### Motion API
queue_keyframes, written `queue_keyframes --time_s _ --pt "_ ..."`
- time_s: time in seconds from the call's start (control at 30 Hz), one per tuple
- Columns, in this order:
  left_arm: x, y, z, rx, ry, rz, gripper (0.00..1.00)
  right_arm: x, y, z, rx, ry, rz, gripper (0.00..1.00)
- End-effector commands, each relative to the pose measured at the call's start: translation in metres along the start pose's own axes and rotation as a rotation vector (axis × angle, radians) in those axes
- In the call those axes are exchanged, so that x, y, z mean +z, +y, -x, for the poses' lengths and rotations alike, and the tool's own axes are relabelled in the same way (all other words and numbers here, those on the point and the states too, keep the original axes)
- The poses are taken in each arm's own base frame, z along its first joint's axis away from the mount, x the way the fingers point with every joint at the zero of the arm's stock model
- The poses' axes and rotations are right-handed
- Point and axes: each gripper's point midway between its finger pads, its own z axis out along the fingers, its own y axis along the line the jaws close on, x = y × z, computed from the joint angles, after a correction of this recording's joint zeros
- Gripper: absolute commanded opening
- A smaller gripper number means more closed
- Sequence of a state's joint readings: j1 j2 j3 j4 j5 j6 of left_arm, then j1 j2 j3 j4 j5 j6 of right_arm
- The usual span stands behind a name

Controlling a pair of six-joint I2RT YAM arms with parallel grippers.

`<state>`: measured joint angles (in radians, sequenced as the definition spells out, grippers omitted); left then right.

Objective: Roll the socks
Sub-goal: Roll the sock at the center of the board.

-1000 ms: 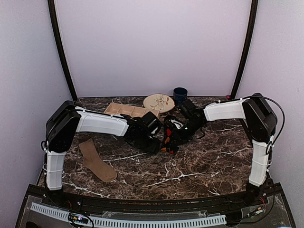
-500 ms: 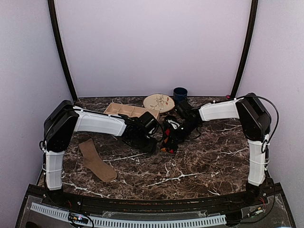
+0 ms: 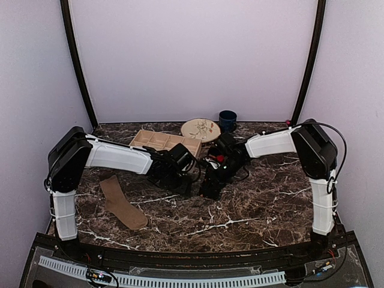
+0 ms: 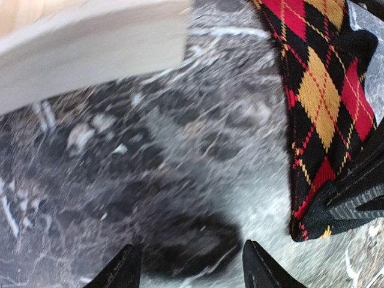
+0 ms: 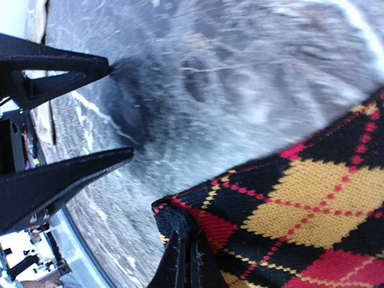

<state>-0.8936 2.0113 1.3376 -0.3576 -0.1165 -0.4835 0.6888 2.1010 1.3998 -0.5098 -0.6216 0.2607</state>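
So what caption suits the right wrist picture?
Right pincer shut on the edge of the argyle sock, left pincer open alongside, above the marble table.

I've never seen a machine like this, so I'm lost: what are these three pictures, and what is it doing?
It is a robot: a left arm and a right arm bolted at the near edge of a table. The wide picture looks down from above and behind them; the other two come from small cameras on each wrist. On the marble lie a tan sock, a wooden tray, a plate and a blue cup. The right hand is pinched shut on an edge of the argyle sock. The left hand hangs open beside it, holding nothing.
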Motion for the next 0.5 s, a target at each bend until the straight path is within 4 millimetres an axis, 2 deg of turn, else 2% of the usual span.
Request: queue_keyframes --time_s 0.0,0.13,0.23,0.47 --pt "-0.022 0.010 0.002 -0.031 -0.045 0.006 0.61 0.016 0.015 -0.001 0.014 0.019 0.074 0.02" --pt "-0.031 0.016 0.000 -0.036 -0.066 0.015 0.61 0.024 0.027 0.005 -0.005 0.033 0.086 0.02" --pt "-0.030 0.018 -0.002 -0.041 -0.063 0.016 0.61 0.025 0.028 0.009 -0.014 0.030 0.074 0.03" --pt "-0.028 0.009 0.005 -0.058 -0.083 -0.029 0.61 0.015 0.017 0.012 -0.062 0.006 -0.023 0.26"
